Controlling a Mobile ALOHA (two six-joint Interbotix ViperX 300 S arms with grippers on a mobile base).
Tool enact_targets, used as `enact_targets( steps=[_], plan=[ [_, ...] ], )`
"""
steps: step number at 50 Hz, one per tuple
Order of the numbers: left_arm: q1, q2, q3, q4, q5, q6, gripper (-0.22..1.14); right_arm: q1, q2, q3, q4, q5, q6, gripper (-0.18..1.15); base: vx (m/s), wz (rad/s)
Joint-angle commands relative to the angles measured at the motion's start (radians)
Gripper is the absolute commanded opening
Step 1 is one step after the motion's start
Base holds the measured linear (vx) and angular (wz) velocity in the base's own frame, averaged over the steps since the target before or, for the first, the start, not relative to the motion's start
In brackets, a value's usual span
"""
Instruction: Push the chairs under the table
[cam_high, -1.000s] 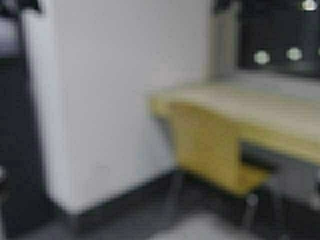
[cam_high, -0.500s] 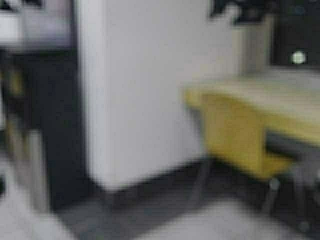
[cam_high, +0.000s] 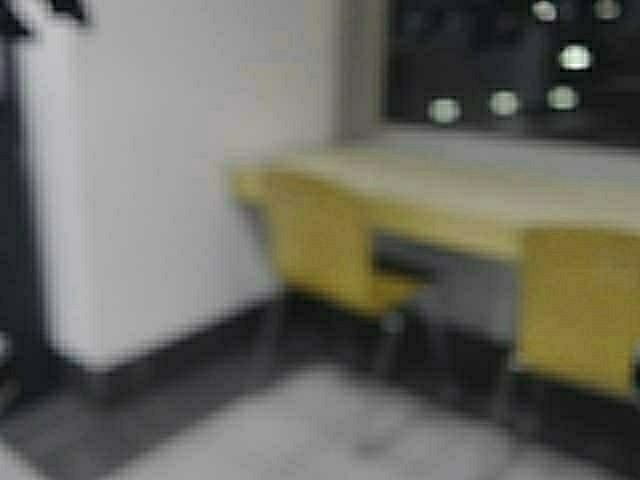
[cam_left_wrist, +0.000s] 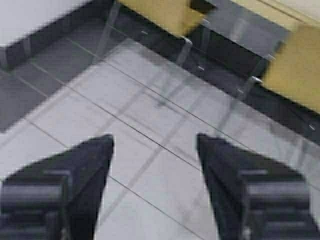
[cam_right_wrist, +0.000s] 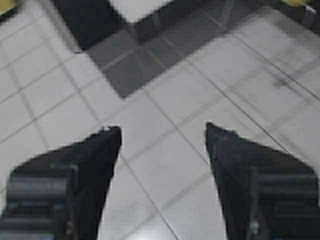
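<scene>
Two yellow-tan chairs stand at the long light-wood table (cam_high: 450, 185). The left chair (cam_high: 325, 245) sits partly under the table's left end. The right chair (cam_high: 580, 305) stands in front of the table edge at the right. Both also show in the left wrist view, the left chair (cam_left_wrist: 160, 12) and the right chair (cam_left_wrist: 297, 75), with thin chrome legs. My left gripper (cam_left_wrist: 155, 145) is open and empty above the tiled floor. My right gripper (cam_right_wrist: 163, 135) is open and empty above the floor too. My left gripper's fingertips show at the top left of the high view.
A wide white pillar (cam_high: 150, 170) with a dark base stands left of the table. A dark window (cam_high: 510, 60) with round lights is behind the table. Pale floor tiles (cam_high: 330, 430) lie in front of the chairs; a dark tile patch (cam_right_wrist: 135, 65) lies by the pillar base.
The robot has moved: the view has swung right, so the pillar and table shift left and a second chair has come into view at the right.
</scene>
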Motion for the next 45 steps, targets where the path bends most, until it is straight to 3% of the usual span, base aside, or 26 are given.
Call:
enact_targets(
  steps=[1, 27, 45],
  plan=[
    [0.000, 0.003, -0.002, -0.002, 0.002, 0.000, 0.88, 0.008, 0.008, -0.029, -0.003, 0.000, 0.005, 0.87, -0.40, -0.44],
    [0.000, 0.006, -0.006, -0.002, 0.005, -0.032, 0.88, 0.015, 0.000, 0.011, -0.003, 0.048, -0.003, 0.87, -0.34, -0.26],
    [0.000, 0.044, -0.020, 0.006, -0.008, -0.034, 0.88, 0.015, 0.043, -0.044, -0.003, 0.046, 0.000, 0.87, -0.32, -0.28]
  ],
)
